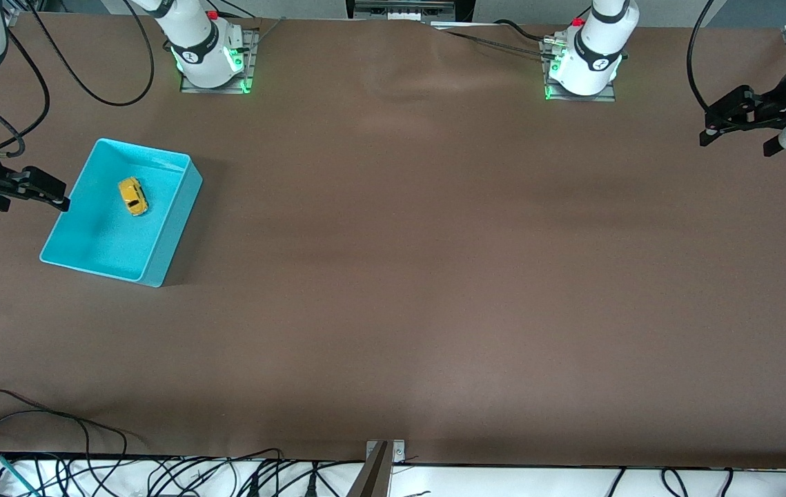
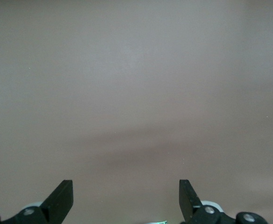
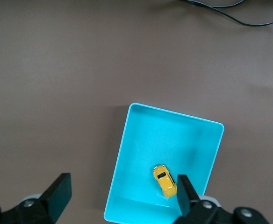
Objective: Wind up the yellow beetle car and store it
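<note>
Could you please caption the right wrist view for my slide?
Open right gripper above turquoise bin holding the yellow beetle car.

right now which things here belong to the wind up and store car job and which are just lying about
Belongs to the job:
- yellow beetle car, lying in the bin
- turquoise bin, toward the right arm's end of the table
- right gripper, open, beside the bin
- left gripper, open, waiting over bare table

Just lying about:
- cables along the table edge nearest the front camera

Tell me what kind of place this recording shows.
Likely a robotics lab bench: two arm bases bolted to a brown table, loose cables along its edge, and only a bin holding a toy car.
</note>
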Controlling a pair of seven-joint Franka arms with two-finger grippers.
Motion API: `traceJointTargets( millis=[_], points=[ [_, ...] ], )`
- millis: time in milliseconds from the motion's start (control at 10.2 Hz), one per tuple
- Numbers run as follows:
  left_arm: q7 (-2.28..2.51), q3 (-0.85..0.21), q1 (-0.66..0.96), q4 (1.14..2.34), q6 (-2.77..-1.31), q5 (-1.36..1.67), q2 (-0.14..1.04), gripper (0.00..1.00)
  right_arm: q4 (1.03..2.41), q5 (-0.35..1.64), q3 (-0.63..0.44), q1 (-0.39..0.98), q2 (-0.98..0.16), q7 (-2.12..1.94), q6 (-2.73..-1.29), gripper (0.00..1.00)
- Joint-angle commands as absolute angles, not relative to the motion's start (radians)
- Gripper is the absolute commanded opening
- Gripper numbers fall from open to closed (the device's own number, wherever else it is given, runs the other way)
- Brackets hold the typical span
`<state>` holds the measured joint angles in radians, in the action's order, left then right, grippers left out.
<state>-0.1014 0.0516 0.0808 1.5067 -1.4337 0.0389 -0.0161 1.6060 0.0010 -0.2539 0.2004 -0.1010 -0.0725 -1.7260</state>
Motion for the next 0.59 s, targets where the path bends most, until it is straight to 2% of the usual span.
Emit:
traceJointTargets(
  millis=[0,491],
  points=[
    [-0.094,0.051,0.074,1.471,-1.410,0.054,0.000,1.00,1.568,0.018,-0.258,0.196,-0.114,-0.029,-1.671,1.00],
    [-0.094,0.051,0.074,1.473,-1.402,0.054,0.000,1.00,1.548,0.015,-0.256,0.198,-0.115,-0.029,-1.646,1.00]
  ],
)
